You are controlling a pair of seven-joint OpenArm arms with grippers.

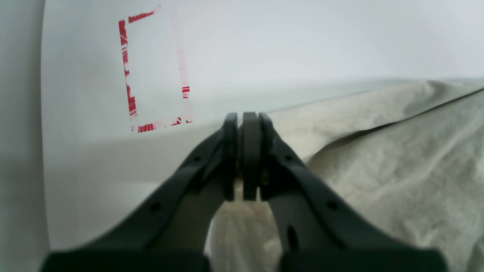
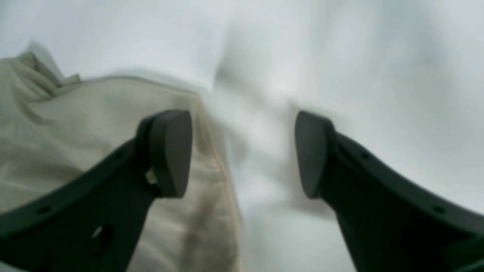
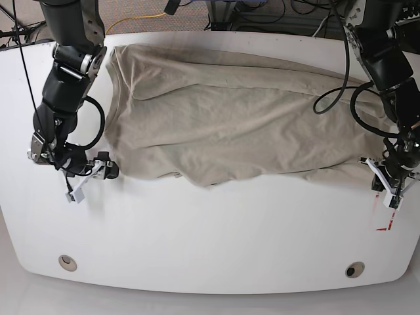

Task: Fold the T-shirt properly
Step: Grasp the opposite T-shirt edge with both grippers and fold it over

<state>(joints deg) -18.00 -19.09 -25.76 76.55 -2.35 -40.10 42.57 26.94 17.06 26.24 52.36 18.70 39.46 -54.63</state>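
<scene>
One T-shirt (image 1: 397,158) and one of my grippers fill my left wrist view: my left gripper (image 1: 245,158) is clenched, its dark pads pressed together with a sliver of khaki cloth showing between and beneath them, so it is grasping the shirt's edge; the cloth spreads away to the right of the fingers, and a single worn red tape outline (image 1: 155,71) marks the white table (image 1: 302,45) up on the left. In my right wrist view I count two pads on my right gripper (image 2: 244,155), standing wide apart and released, with nothing between them; the shirt's edge lies under and behind the left-hand pad, bare table under the other. In the base view there are two arms, one shirt and one table: the shirt lies spread and wrinkled across the far half, my right gripper (image 3: 98,169) just beside its lower corner on that view's left, my left gripper (image 3: 387,177) at the opposite corner.
</scene>
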